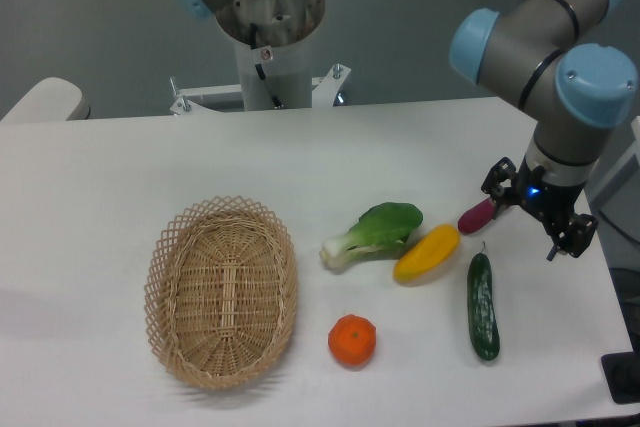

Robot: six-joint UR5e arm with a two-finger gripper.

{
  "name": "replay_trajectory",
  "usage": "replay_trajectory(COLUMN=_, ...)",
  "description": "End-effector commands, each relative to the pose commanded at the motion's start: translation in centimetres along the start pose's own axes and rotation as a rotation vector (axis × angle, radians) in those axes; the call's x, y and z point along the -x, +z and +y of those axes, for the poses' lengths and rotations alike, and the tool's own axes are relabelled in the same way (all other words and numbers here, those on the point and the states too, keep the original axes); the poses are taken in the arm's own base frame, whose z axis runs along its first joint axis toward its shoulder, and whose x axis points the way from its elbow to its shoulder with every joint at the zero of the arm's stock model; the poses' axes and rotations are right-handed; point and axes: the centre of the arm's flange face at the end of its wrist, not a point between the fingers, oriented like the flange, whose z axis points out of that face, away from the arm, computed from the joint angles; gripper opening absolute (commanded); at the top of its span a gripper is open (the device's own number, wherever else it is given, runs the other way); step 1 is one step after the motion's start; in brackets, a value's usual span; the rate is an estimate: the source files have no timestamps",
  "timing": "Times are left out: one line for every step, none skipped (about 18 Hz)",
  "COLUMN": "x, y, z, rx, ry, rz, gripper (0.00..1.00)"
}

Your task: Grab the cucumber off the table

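Observation:
The cucumber [483,305] is a dark green glossy cylinder lying on the white table [300,147] at the right, its length running toward the front edge. My gripper [537,213] hangs high above and behind its far end, to the right of it. The two black fingers [574,235] stand spread apart with nothing between them, so the gripper is open and does not touch the cucumber.
A yellow vegetable [427,253] and a bok choy [374,232] lie left of the cucumber. A purple vegetable [477,215] lies on the table well below the gripper's left finger. An orange [352,340] and a wicker basket [221,291] are further left. The table's right edge is close.

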Motion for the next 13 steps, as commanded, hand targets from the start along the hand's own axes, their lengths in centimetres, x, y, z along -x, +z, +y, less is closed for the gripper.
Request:
replay_trajectory(x=-0.1, y=0.2, z=0.0, rx=0.000, ry=-0.002, rz=0.002, gripper=1.00)
replay_trajectory(x=0.1, y=0.0, z=0.0, rx=0.000, ry=-0.006, rz=-0.003, gripper=1.00)
replay_trajectory(x=0.1, y=-0.2, z=0.0, rx=0.000, ry=-0.015, rz=-0.006, gripper=1.00)
replay_trajectory(x=0.1, y=-0.1, z=-0.2, rx=0.001, ry=-0.014, rz=-0.006, gripper=1.00)
replay_trajectory(x=0.0, y=0.1, z=-0.3, rx=0.001, ry=-0.015, rz=-0.003, gripper=1.00)
replay_trajectory(x=0.0, y=0.2, z=-0.4, rx=-0.002, ry=-0.024, rz=-0.001, gripper=1.00)
replay_trajectory(x=-0.1, y=0.7, z=-0.6, rx=-0.009, ry=-0.058, rz=0.005, gripper=1.00)
replay_trajectory(x=0.0, y=0.9, z=-0.8, rx=-0.009, ry=-0.104, rz=0.005, gripper=1.00)
replay_trajectory(x=0.1, y=1.3, z=-1.0, rx=-0.009, ry=-0.151, rz=0.010, gripper=1.00)
replay_trajectory(x=0.2, y=1.9, z=-1.5, rx=-0.009, ry=-0.191, rz=0.016, gripper=1.00)
replay_trajectory(x=0.3, y=2.2, z=-2.1, rx=-0.011, ry=-0.226, rz=0.009, gripper=1.00)
replay_trajectory(x=0.4, y=2.8, z=-2.6, rx=-0.011, ry=-0.253, rz=0.005, gripper=1.00)
replay_trajectory(x=0.5, y=3.7, z=-2.9, rx=-0.010, ry=-0.277, rz=0.011, gripper=1.00)
